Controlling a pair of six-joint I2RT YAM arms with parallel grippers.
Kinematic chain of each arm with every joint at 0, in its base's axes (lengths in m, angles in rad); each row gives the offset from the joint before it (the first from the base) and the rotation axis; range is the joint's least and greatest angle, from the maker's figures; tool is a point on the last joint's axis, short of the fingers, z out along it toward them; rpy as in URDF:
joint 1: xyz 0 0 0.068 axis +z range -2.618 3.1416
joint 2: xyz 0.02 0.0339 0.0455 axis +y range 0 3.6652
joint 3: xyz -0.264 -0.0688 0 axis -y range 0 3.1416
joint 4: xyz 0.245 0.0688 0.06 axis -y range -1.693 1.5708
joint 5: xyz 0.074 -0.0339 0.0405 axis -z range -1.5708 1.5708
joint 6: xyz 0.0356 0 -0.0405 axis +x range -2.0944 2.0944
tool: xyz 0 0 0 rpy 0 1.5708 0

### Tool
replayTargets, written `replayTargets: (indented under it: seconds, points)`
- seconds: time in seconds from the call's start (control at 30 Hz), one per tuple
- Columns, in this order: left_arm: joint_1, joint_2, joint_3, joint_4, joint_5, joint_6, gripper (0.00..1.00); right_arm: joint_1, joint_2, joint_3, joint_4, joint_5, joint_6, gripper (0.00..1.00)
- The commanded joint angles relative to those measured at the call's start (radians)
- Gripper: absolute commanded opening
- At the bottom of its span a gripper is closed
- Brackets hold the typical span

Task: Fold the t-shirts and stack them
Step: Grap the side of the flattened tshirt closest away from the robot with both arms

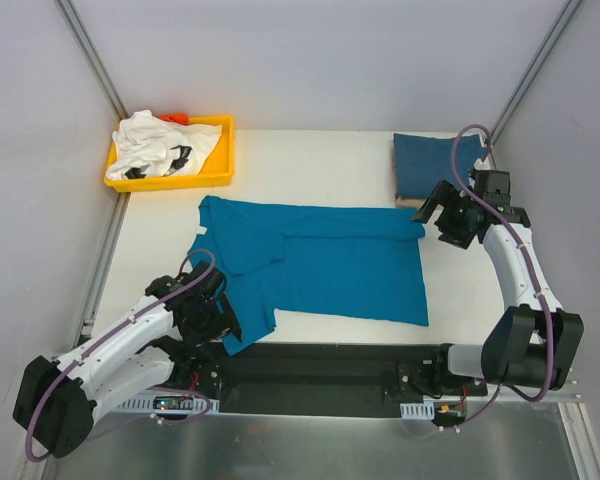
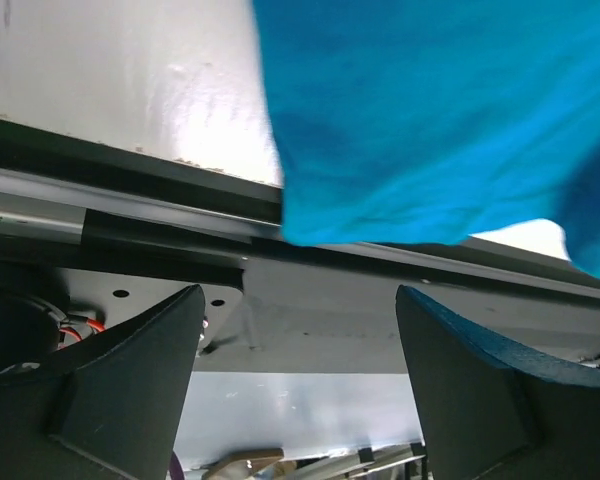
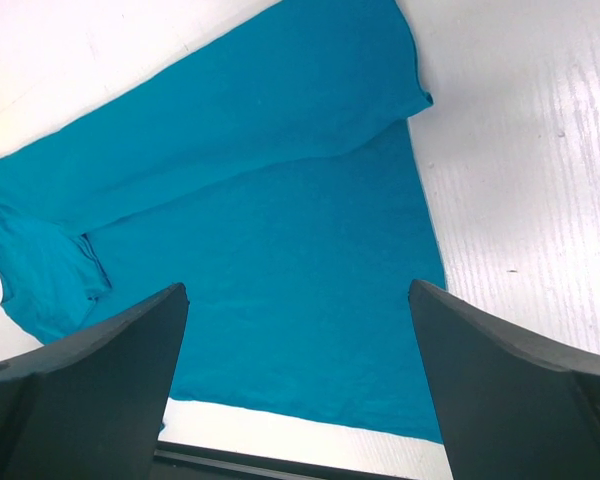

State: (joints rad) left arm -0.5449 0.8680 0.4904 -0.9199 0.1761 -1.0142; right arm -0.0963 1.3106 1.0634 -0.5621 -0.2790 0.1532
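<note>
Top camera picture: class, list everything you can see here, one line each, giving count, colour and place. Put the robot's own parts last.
teal t-shirt: one, teal-blue, spread flat mid-table, far edge folded over
dark blue t-shirt: one, dark blue, folded, far right corner
white t-shirt: one, white with black marks, crumpled in the tray
tray: one, yellow, far left corner
orange thing: one, partly hidden behind the white t-shirt
table: one, white
base plate: one, black, near edge
arms: two, white and black, near left and right
left claw: one, black, open, at the teal t-shirt's near left corner
right claw: one, black, open, by its far right corner
</note>
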Motion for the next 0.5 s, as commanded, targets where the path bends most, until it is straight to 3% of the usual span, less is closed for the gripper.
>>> replayTargets:
  seconds: [0.0,0.27,0.47]
  points:
    - [-0.018,0.02,-0.042,0.064,0.02,-0.063,0.75,-0.003,0.026,0.023,0.027,-0.051,-0.009,0.96]
    - [-0.021,0.152,-0.044,0.223,-0.044,-0.046,0.51,-0.003,0.036,0.029,0.027,-0.071,-0.023,0.96]
    - [-0.021,0.201,-0.072,0.282,-0.122,-0.021,0.48,-0.003,0.058,0.03,0.027,-0.078,-0.023,0.96]
